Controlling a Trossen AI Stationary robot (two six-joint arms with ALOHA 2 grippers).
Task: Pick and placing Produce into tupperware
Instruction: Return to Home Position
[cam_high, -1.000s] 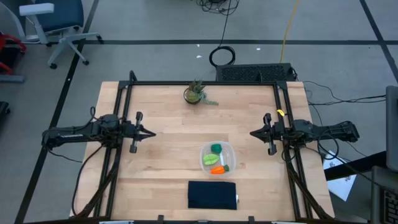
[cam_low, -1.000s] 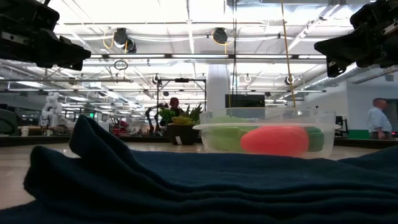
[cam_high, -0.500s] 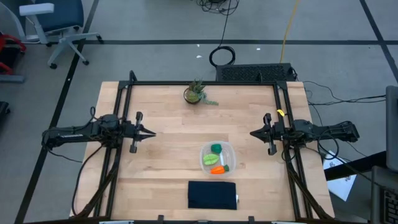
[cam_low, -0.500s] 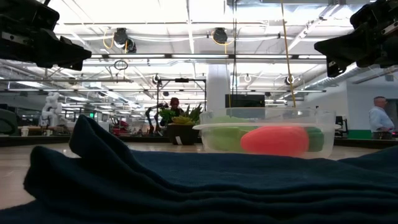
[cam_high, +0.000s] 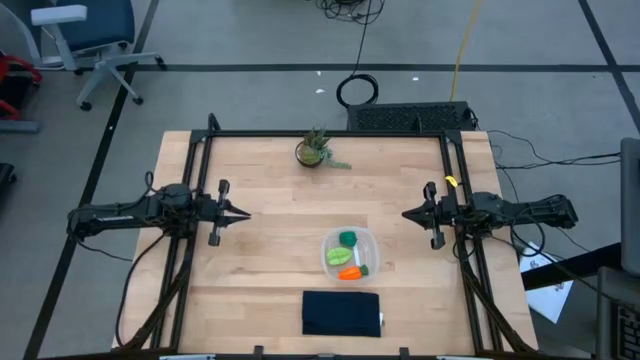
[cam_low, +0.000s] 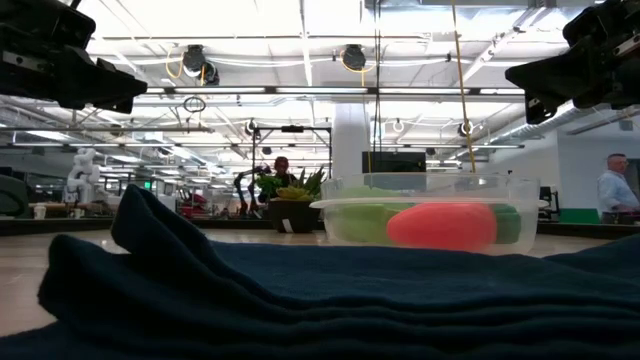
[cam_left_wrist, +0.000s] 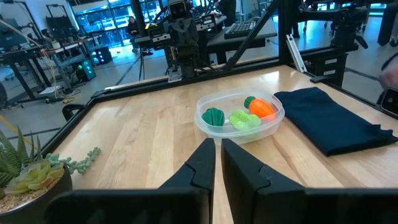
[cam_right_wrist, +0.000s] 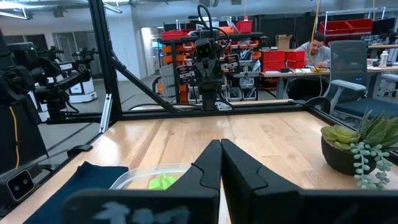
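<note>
The clear tupperware (cam_high: 348, 252) stands on the wooden table, right of centre and toward the near edge. All three produce pieces lie inside it: a dark green lump (cam_left_wrist: 213, 116), a lime-green leafy piece (cam_left_wrist: 244, 119) and an orange carrot (cam_left_wrist: 262, 107). My left gripper (cam_high: 245, 213) hovers level at the table's left side, shut and holding nothing, its fingers pointing toward the centre. My right gripper (cam_high: 405, 214) hovers level at the right side, also shut and holding nothing. Both are well clear of the tupperware (cam_right_wrist: 149, 177).
A dark blue folded cloth pad (cam_high: 341, 312) lies at the near edge, just in front of the tupperware. A small potted plant (cam_high: 314, 150) stands at the far edge. Black frame rails (cam_high: 190, 180) run along both sides. Bare wood lies between the grippers.
</note>
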